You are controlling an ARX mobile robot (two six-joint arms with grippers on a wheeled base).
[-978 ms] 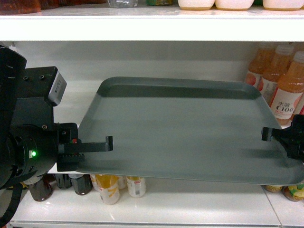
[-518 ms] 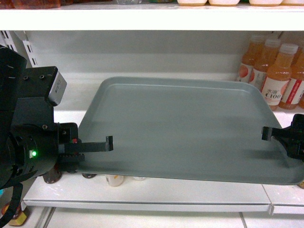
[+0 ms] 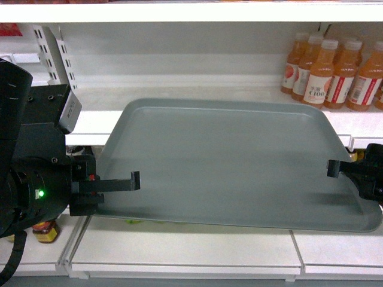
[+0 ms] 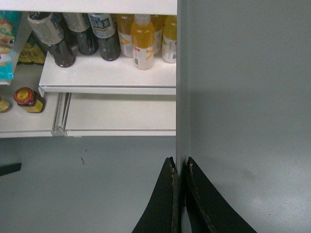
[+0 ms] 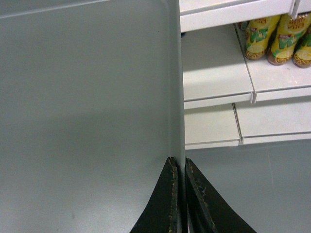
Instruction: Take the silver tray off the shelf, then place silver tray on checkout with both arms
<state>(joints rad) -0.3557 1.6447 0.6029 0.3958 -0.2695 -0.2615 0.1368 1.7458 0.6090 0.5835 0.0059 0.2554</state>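
So the silver tray (image 3: 233, 161) is up in the air in front of the shelf (image 3: 197, 239), held level between the two arms, not resting on any board as far as I can tell. The left claw (image 3: 122, 181) is clamped on the tray's left rim and the right claw (image 3: 336, 169) is pinched on the right rim. Both wrist views show the same thing: two thin black fingers squeezed together with only the tray's edge between them.

Stuff that could go sideways here, imo:

- The grip is tiny. Each claw only bites a narrow bit of the low rim, and the tray is big and flat. If one arm moves faster than the other, the tray twists and probably slides out of one pinch.
- If the arms drift apart even a little, the rim pulls free. If they push together, the tray could bow or pop out.
- The orange juice bottles (image 3: 332, 75) sit near the far right corner. Swinging the tray toward them would knock them over.
- The white slotted upright (image 3: 57, 57) stands behind the left side, so a turn that way could clip the far left corner.
- The desk isn't in view at all, so the robot has to carry this thing some way on that grip. A jerky base move seems like the biggest risk.
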